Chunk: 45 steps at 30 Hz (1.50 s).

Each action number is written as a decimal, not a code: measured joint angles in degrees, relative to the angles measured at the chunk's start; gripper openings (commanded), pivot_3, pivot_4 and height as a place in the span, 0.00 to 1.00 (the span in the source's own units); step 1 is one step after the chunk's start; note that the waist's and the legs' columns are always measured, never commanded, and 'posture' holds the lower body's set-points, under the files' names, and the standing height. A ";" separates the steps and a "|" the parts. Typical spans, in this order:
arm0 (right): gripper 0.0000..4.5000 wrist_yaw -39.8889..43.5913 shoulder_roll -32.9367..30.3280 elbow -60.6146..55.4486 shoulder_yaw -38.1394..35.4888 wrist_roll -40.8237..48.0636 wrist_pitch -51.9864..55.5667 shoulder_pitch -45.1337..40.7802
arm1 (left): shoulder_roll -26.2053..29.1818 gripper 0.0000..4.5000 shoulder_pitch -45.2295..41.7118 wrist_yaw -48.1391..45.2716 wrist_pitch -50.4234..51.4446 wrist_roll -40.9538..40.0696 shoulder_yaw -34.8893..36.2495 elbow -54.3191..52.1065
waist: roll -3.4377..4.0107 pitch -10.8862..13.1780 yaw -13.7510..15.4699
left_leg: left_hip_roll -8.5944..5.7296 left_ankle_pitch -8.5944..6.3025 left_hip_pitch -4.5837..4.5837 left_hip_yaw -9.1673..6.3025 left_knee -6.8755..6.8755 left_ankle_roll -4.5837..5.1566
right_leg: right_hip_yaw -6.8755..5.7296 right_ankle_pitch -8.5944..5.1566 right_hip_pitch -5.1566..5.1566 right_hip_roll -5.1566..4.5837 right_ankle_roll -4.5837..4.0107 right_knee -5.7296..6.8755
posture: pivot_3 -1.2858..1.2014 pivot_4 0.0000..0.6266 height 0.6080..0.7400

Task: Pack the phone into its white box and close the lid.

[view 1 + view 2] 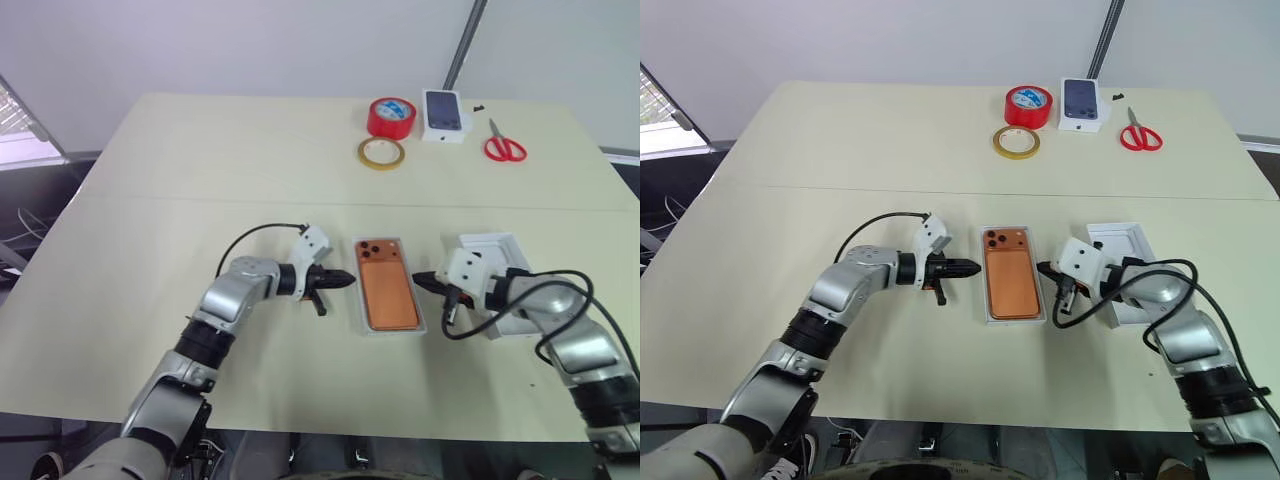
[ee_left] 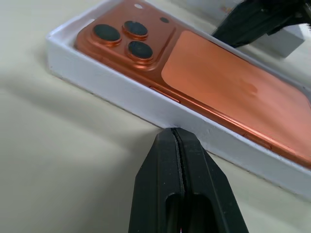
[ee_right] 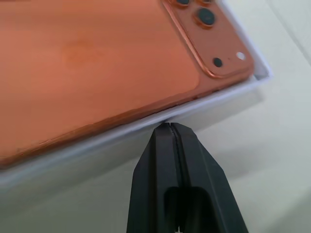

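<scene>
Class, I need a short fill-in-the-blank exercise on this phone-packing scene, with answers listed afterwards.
1. The phone lies inside the white ____.
2. Both the left pincer and the right pincer have their fingers ____.
3. The scissors have ____ handles.
4. Beside the red tape roll lies a ____ roll.

Answers: box; shut; red; yellow

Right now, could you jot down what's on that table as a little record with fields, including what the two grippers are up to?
phone: orange phone lies back up inside the white box
box lid: white lid lies open side up beside the box, under the right arm
left gripper: left gripper shut, tip at the box's left wall
right gripper: right gripper shut, tip at the box's right wall
far edge of table: red tape roll, yellow tape ring, small box with phone picture, red scissors
</scene>
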 measured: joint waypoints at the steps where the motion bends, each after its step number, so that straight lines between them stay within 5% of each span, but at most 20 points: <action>1: 0.00 0.00 -0.36 -0.67 -0.86 0.38 0.41 1.39 | -1.20 0.01 -0.73 0.13 -0.20 0.30 0.10 1.51 | 0.00 0.00 -0.01 | 0.01 -0.03 0.01 0.00 0.00 0.05 | 0.00 0.00 0.00 0.02 0.00 0.00 | 0.52 0.24 1.00; 15: 0.00 -1.01 -2.03 -1.69 -6.37 0.37 2.35 5.59 | -7.06 0.01 -1.61 0.32 -1.31 1.30 -0.41 3.91 | 0.00 0.00 -0.15 | 0.05 0.00 0.03 0.00 0.06 0.01 | 0.01 0.00 0.02 0.08 0.01 0.04 | 0.52 0.24 1.00; 45: 0.00 -5.24 -4.31 10.17 -4.30 -5.93 -9.42 0.06 | -2.94 0.01 -0.90 1.66 -6.65 0.74 2.91 1.72 | 0.01 -0.01 -0.05 | 0.09 0.07 0.04 0.00 0.29 -0.11 | 0.01 0.00 0.15 0.11 0.01 0.08 | 0.52 0.24 1.00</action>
